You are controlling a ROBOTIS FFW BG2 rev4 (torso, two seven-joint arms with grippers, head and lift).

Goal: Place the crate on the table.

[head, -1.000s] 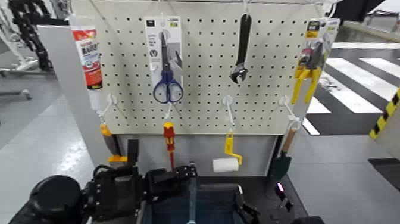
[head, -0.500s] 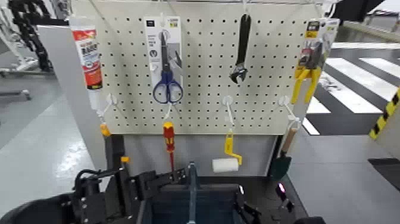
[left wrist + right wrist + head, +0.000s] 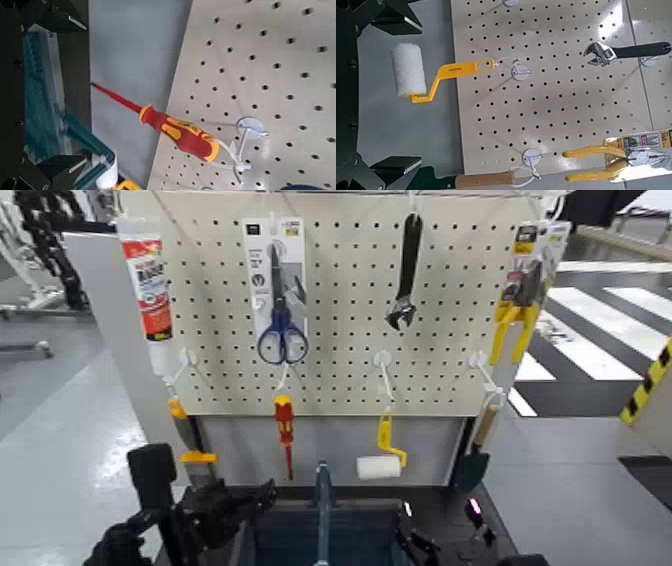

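The dark blue-grey crate (image 3: 290, 535) with its upright blue divider (image 3: 322, 495) rests on the black table (image 3: 445, 502) at the bottom centre of the head view, below the pegboard. My left gripper (image 3: 235, 508) is open just off the crate's left rim. In the left wrist view (image 3: 79, 91) its black fingers (image 3: 59, 16) stand wide apart, with the crate's blue plastic (image 3: 40, 95) behind them. My right gripper (image 3: 418, 545) is open by the crate's right rim. In the right wrist view (image 3: 415, 93) nothing lies between its fingers.
The beige pegboard (image 3: 340, 310) rises right behind the crate with scissors (image 3: 280, 320), a wrench (image 3: 405, 275), yellow pliers (image 3: 520, 310), a red screwdriver (image 3: 285, 430), a paint roller (image 3: 380, 462) and a sealant tube (image 3: 148, 285). A small lit fingertip of my right gripper sits at the crate's right.
My left arm has drawn back to the left, off the crate's left rim, and its gripper now stands clear of it. The crate and right gripper have stayed put.
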